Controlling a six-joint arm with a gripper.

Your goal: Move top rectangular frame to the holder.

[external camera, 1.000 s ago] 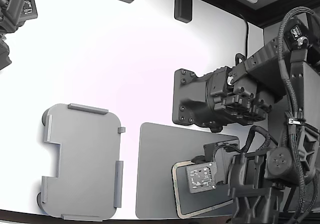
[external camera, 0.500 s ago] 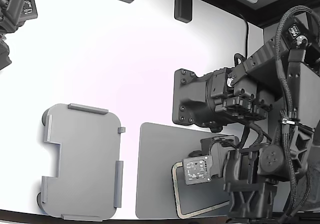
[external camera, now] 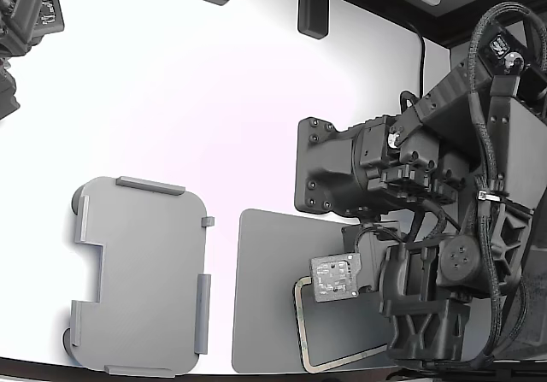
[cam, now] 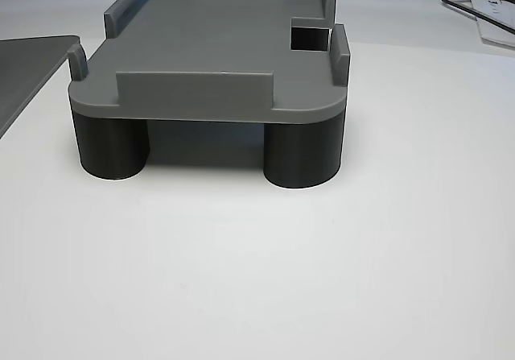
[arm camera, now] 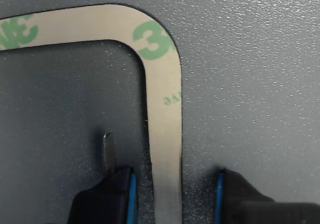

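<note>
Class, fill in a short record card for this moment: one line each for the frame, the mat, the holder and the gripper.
frame: tan rectangular frame with green print, lying flat on the mat
mat: dark grey mat, at the exterior view's right of the holder
holder: light grey holder raised on dark round feet, nothing on it
gripper: gripper open, one finger inside the frame's outline, the other outside, one side strip between them
task state: frame not yet lifted
</note>
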